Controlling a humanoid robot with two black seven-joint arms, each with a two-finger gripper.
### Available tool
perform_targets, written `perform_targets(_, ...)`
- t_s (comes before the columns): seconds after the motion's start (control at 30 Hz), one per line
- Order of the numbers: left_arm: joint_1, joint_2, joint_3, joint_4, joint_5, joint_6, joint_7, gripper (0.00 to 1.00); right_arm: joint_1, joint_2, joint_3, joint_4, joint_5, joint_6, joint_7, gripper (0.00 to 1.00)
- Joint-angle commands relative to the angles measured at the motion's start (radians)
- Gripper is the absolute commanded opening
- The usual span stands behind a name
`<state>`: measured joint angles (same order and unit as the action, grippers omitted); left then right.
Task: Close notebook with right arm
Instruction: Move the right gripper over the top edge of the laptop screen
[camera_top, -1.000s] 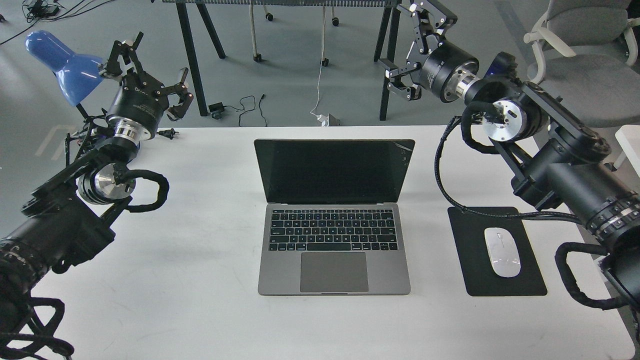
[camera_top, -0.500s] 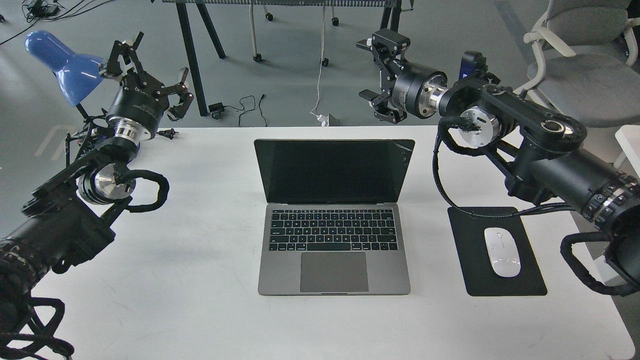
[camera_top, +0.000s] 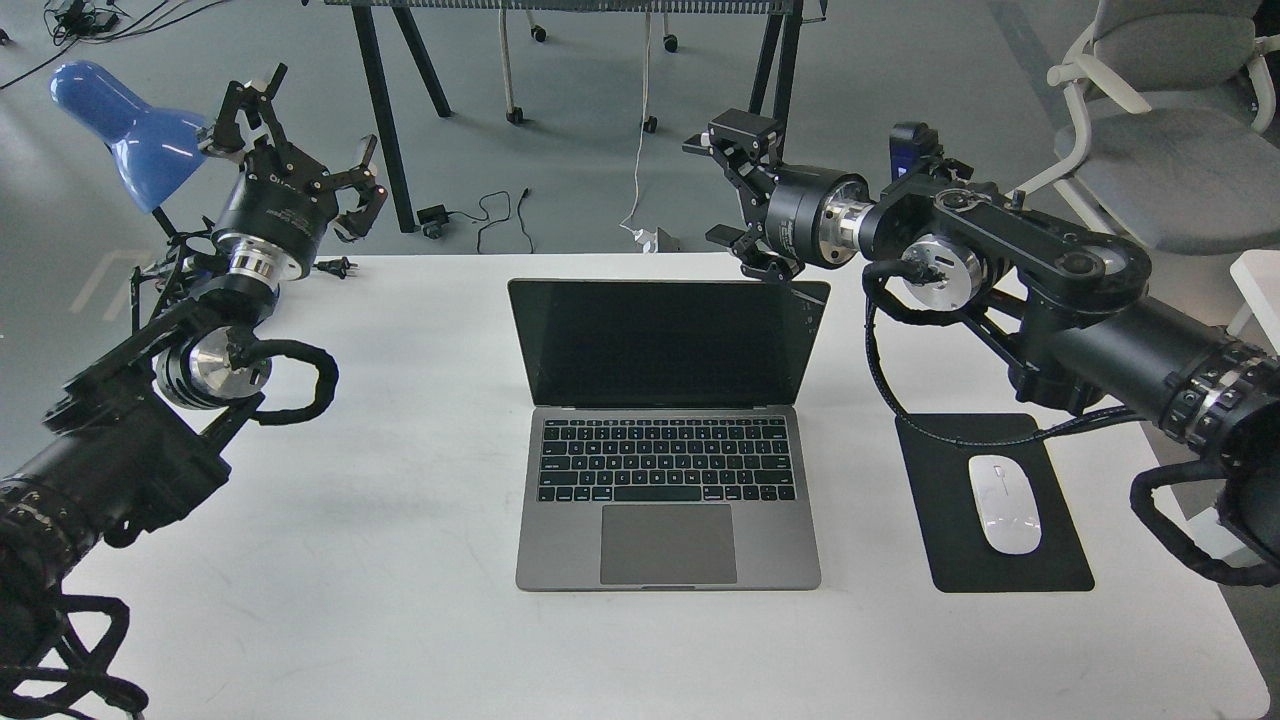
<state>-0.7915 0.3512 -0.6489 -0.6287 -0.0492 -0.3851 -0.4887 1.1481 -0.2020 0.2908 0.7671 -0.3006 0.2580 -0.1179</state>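
A: Since the lid has to fold forward, where is the right pincer (camera_top: 728, 195) relative to the notebook (camera_top: 668, 430)?

B: Just behind the screen's top right corner, fingers spread and holding nothing. The notebook sits open mid-surface (camera_top: 400, 600), its top edge running left to right.

A: And the left pincer (camera_top: 300, 140)?

B: Also spread and empty, well apart by the blue lamp (camera_top: 120, 125). The mouse (camera_top: 1005, 503) on its pad (camera_top: 950, 570) lies off to the right, and behind the surface the room has grey floor, table legs and a chair.

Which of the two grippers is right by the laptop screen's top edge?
The right gripper, hovering at the notebook's top right corner. The left gripper hangs far off beside the blue lamp.
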Motion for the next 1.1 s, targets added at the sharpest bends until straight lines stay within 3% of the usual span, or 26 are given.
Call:
perform_targets(0.0, 0.000, 0.000, 0.000, 0.000, 0.000, 0.000, 0.000, 1.00, 0.001, -0.010, -0.015, 0.001, 0.000, 0.007, 0.000, 1.00)
perform_targets(0.43, 0.000, 0.000, 0.000, 0.000, 0.000, 0.000, 0.000, 1.00, 0.001, -0.040, -0.016, 0.020, 0.000, 0.102, -0.003, 1.00)
perform_targets(1.07, 0.000, 0.000, 0.000, 0.000, 0.000, 0.002, 0.000, 1.00, -0.018, -0.138, -0.148, 0.256, 0.000, 0.227, -0.003, 1.00)
